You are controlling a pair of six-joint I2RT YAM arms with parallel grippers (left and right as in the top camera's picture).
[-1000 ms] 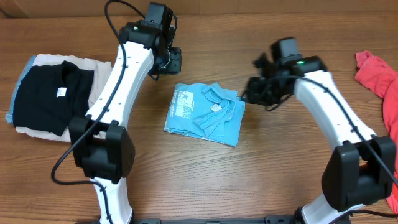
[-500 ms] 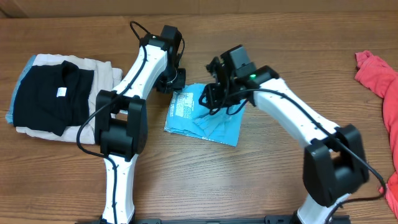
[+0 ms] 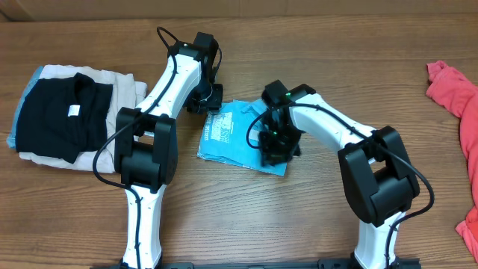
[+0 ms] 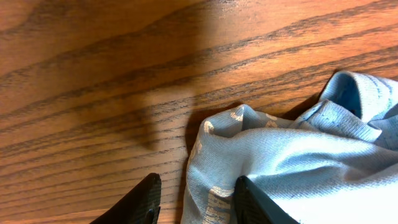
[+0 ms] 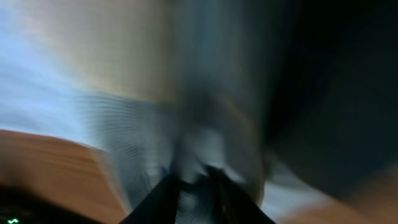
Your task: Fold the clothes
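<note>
Swinging my right gripper (image 3: 275, 147) in onto the T-shirt (image 3: 228, 134), mid-tabletop (image 3: 351, 60) | its jaws too blurred to call | left gripper (image 4: 196, 182) parted astride the far hem | next fold looks close

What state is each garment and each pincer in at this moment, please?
T-shirt: folded into a small bundle.
Left pincer: open, straddling the T-shirt's edge.
Right pincer: at the T-shirt; too blurred to tell.
Beige garment: folded.
Black garment: folded, atop the beige garment.
Red garment: crumpled, unfolded.
</note>
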